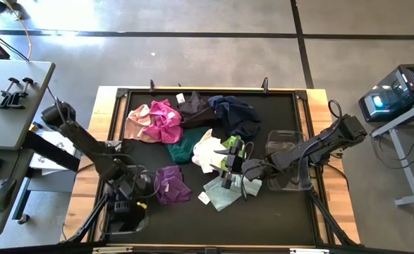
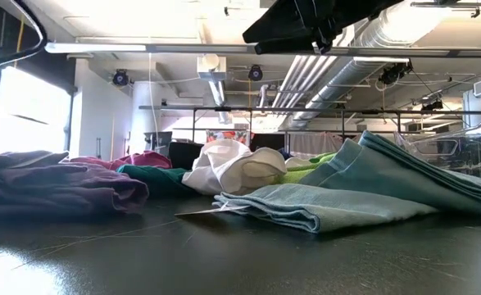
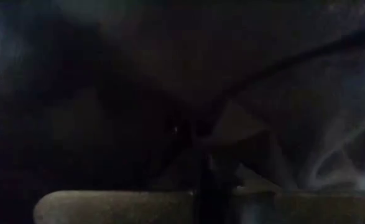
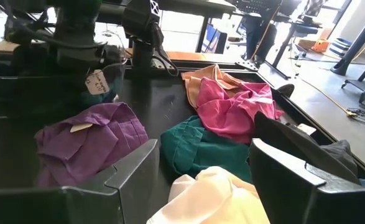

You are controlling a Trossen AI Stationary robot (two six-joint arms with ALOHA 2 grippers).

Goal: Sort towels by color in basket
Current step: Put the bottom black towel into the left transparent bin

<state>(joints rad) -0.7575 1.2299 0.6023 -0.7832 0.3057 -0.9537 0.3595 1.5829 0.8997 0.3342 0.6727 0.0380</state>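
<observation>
Towels lie in a loose heap on the black table: peach-pink [image 1: 136,121], magenta [image 1: 164,120], black [image 1: 195,109], navy [image 1: 236,116], dark green [image 1: 182,150], white [image 1: 207,150], lime [image 1: 232,144], pale teal [image 1: 223,192] and purple [image 1: 171,185]. My right gripper [image 1: 232,166] hangs open above the white towel [image 4: 207,193], its fingers standing on either side of it well above the table. The magenta [image 4: 235,109], dark green [image 4: 194,146] and purple [image 4: 92,134] towels lie beyond it. My left gripper [image 1: 125,204] is down in a dark bin, and its wrist view is nearly black.
A dark bin [image 1: 125,215] sits at the table's near left corner and a clear basket [image 1: 288,161] at its right side under the right arm. Raised rails frame the table [image 1: 214,90]. Bare mat lies along the near edge [image 1: 263,226].
</observation>
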